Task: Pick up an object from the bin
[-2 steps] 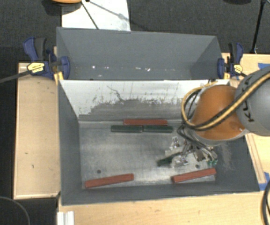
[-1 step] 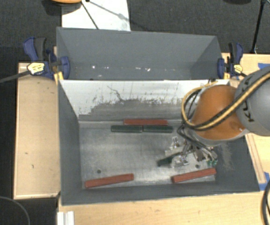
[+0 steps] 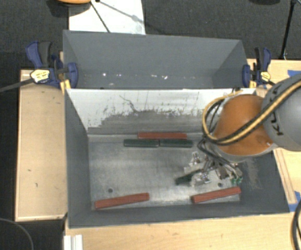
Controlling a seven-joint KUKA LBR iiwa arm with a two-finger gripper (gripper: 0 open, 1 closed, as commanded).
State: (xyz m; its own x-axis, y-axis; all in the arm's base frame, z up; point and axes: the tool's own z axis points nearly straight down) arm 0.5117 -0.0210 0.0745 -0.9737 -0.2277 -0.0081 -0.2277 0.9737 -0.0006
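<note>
Where gripper (image 3: 208, 175) hangs, short dark-green stick (image 3: 183, 180) lies just beside, view-left | grip: cannot tell

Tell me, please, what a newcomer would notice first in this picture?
The arm's orange cover looms at the right, its gripper low over the bin's front right floor. One red stick lies in front of it, another at front left, a third beside a dark green stick at the back.

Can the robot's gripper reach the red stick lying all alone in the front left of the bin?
Probably yes. That red stick lies flat by itself, with nothing on it, and only bare bin floor lies between it and the gripper over on the right.
</note>
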